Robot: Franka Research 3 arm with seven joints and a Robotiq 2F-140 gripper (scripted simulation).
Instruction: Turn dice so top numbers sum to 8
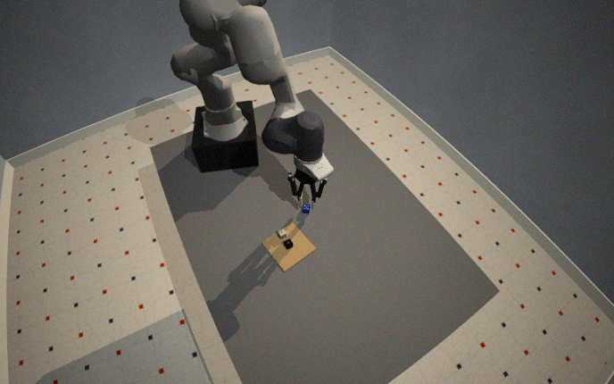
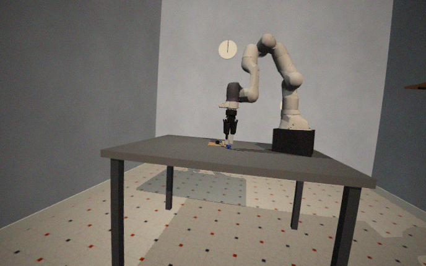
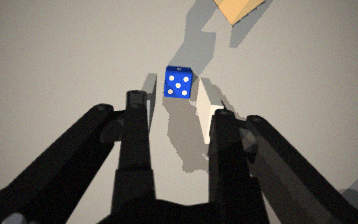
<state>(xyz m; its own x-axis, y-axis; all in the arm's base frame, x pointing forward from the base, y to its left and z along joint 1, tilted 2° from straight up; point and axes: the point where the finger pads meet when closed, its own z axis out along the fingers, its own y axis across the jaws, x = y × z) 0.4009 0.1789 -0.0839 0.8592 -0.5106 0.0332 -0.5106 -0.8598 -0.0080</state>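
The blue die (image 1: 306, 208) (image 2: 228, 146) (image 3: 178, 85) lies flat on the table, off the mat. In the wrist view its top shows white pips at the corners and centre. My gripper (image 1: 306, 204) (image 2: 228, 142) (image 3: 177, 90) is partly open and points down over this die, with a gap on each side of it; it holds nothing. The tan mat (image 1: 301, 253) (image 2: 212, 144) (image 3: 240, 9) lies flat. On it are the white die (image 1: 281, 233) (image 2: 223, 142) and the black die (image 1: 287, 244) (image 2: 217, 142), close together. Their top numbers are too small to read.
The grey table (image 1: 361, 271) (image 2: 188, 155) bears everything. The arm's black base block (image 1: 226, 155) (image 2: 292, 141) stands on it, well away from the mat. The mat's nearest corner is a few die widths from the blue die.
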